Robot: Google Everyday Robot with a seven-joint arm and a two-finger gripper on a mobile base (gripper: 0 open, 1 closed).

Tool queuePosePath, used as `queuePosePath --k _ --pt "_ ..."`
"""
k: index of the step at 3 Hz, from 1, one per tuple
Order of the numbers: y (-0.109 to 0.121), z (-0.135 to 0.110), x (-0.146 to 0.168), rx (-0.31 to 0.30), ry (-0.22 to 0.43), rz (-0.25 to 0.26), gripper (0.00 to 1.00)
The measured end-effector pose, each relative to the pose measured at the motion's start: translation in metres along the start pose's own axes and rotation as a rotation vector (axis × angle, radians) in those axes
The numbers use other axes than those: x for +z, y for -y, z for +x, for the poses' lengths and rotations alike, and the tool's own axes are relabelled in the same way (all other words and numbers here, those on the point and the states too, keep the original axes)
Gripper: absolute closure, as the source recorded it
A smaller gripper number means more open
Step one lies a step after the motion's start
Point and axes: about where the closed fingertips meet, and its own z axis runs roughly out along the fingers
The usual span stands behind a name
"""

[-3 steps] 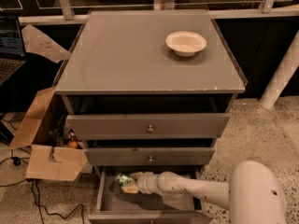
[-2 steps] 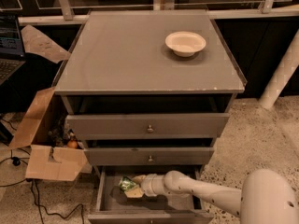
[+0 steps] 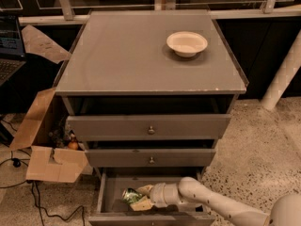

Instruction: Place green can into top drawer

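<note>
The green can (image 3: pixel 130 195) lies inside the open bottom drawer (image 3: pixel 101 193), low in the camera view. My gripper (image 3: pixel 141 197) reaches into that drawer from the right, its pale fingers (image 3: pixel 145 189) closed on either side of the can. The top drawer (image 3: pixel 188 126) is the broad grey front with a small round knob (image 3: pixel 151 130), two levels above the can. It stands pulled out a little, with a dark gap over it.
A white bowl (image 3: pixel 186 43) sits on the cabinet top (image 3: pixel 117 65). The narrower middle drawer (image 3: pixel 117 157) is between the top and bottom ones. A cardboard box (image 3: pixel 51 164) and cables lie on the floor at left. A white post (image 3: pixel 282 74) stands at right.
My arm has swung further right and the gripper with the can has shifted toward the front of the bottom drawer.
</note>
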Motion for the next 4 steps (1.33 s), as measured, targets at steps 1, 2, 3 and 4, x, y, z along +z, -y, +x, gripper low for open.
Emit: queuePosePath --k 1,2,3,4 --pt "0.0 0.0 0.0 0.0 0.0 0.0 1.0" --pt "-0.018 -0.018 -0.002 -0.055 0.006 -0.026 1.0" --pt "-0.049 -0.056 -0.024 -0.155 0.051 -0.045 1.0" --pt "-0.075 -0.091 -0.052 -0.23 0.103 -0.043 1.0"
